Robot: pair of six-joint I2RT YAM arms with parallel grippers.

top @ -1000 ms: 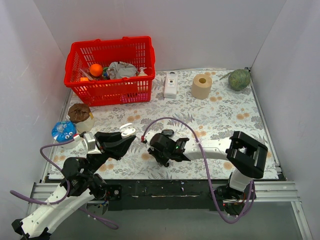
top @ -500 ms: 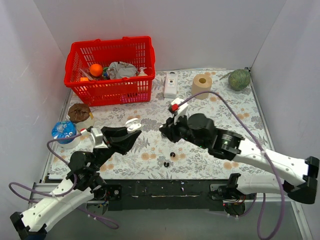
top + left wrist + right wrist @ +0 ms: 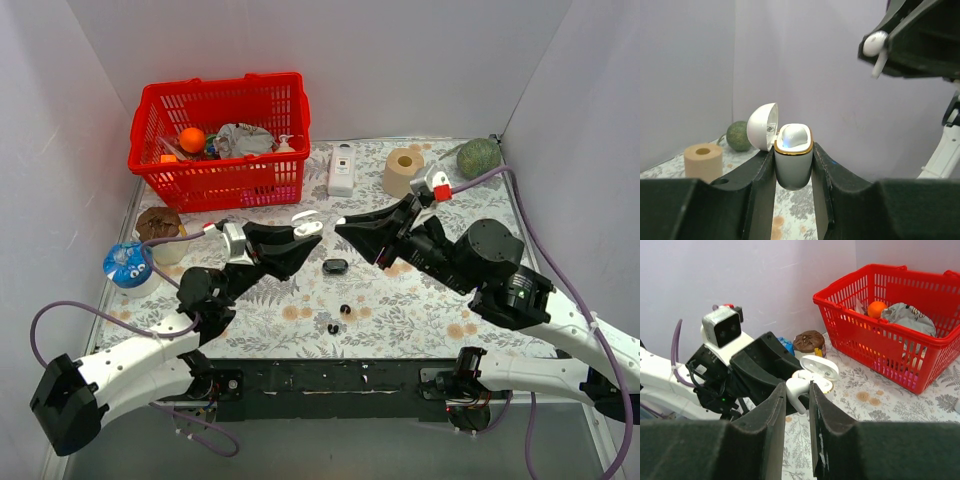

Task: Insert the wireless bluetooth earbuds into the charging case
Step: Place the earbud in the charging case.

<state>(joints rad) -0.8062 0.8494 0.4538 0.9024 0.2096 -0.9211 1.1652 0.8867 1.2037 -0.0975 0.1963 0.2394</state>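
My left gripper [image 3: 300,236] is shut on the white charging case [image 3: 793,157], held above the table with its lid [image 3: 762,126] open; one white earbud [image 3: 793,135] sits inside it. My right gripper [image 3: 343,227] is shut on a white earbud [image 3: 801,388], a short way right of the case and facing it. That earbud also shows in the left wrist view [image 3: 875,46]. Two tiny black earbuds [image 3: 345,309] [image 3: 333,327] lie on the table below, near the front.
A small black case [image 3: 335,266] lies on the table under the grippers. A red basket [image 3: 290,130] of items stands back left. A white bottle [image 3: 342,170], paper roll [image 3: 403,172] and green ball [image 3: 478,158] line the back. Two cups [image 3: 160,230] [image 3: 128,264] stand left.
My right gripper rose from the table front and swung back and right, now holding a white earbud facing the case. My left gripper moved right and farther with the open case.
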